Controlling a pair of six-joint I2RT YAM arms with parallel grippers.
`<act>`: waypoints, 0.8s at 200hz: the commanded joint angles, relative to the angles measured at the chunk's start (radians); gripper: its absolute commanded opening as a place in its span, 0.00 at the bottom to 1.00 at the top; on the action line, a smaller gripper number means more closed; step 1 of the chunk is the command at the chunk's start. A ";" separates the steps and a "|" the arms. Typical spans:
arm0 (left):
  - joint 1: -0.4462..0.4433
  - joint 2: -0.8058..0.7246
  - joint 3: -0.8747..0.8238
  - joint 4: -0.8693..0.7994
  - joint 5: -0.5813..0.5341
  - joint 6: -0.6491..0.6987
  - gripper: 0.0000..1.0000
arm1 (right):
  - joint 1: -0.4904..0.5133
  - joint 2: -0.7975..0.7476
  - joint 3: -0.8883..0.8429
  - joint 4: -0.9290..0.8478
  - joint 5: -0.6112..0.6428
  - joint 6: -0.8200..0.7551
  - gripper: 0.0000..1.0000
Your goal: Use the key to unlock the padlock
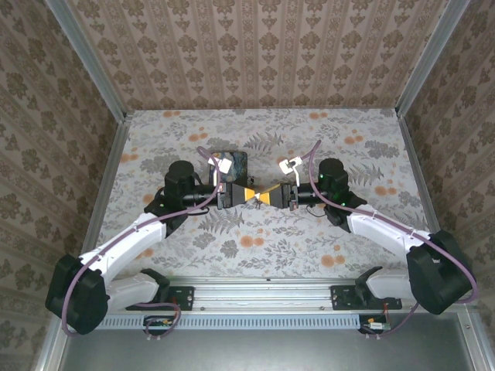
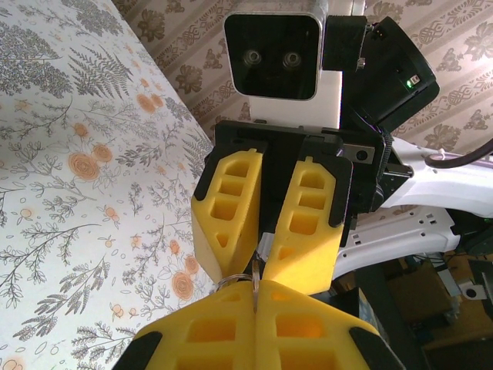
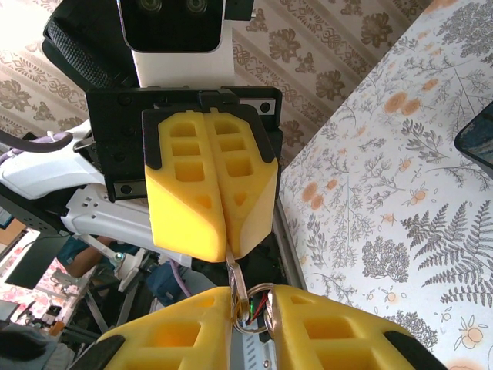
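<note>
Where the two arms meet tip to tip over the middle of the table [image 1: 309, 247], the left gripper [image 3: 225, 243] has its jaws pressed together, pinching the key [image 3: 234, 271], whose thin blade sticks out towards the right gripper [image 3: 253, 304]. The right jaws stand slightly apart around the key's metal rings, not yet closed on them. The key's tip reaches into that gap. A dark blue box [image 1: 234, 163] sits on the table just behind the left gripper.
</note>
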 commanded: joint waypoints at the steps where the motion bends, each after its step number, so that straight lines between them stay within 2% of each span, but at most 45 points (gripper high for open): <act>1: -0.007 -0.003 -0.006 0.042 0.024 -0.008 0.00 | 0.007 0.010 0.007 0.038 0.022 0.011 0.19; 28: -0.013 0.003 -0.001 0.043 0.027 -0.006 0.00 | 0.007 0.011 0.005 0.046 0.029 0.017 0.17; 59: -0.016 0.005 -0.001 0.042 0.021 -0.005 0.00 | 0.007 0.009 0.000 0.064 0.024 0.021 0.06; 99: -0.013 0.008 -0.001 0.011 -0.002 0.003 0.00 | 0.006 -0.006 -0.017 0.091 0.032 0.030 0.00; 107: -0.007 0.008 0.002 -0.016 -0.013 0.015 0.11 | 0.001 -0.008 -0.016 0.068 0.044 0.022 0.00; 117: 0.005 0.003 0.009 -0.059 -0.033 0.030 0.36 | -0.008 -0.008 -0.012 0.005 0.056 -0.002 0.00; 122: 0.013 -0.002 0.015 -0.085 -0.044 0.042 0.42 | -0.016 -0.008 -0.009 -0.035 0.063 -0.020 0.00; 141: 0.043 -0.023 0.076 -0.281 -0.136 0.133 0.58 | -0.063 -0.017 -0.007 -0.184 0.105 -0.087 0.00; 160: 0.053 -0.007 0.177 -0.525 -0.307 0.236 0.62 | -0.138 -0.031 -0.009 -0.318 0.156 -0.136 0.00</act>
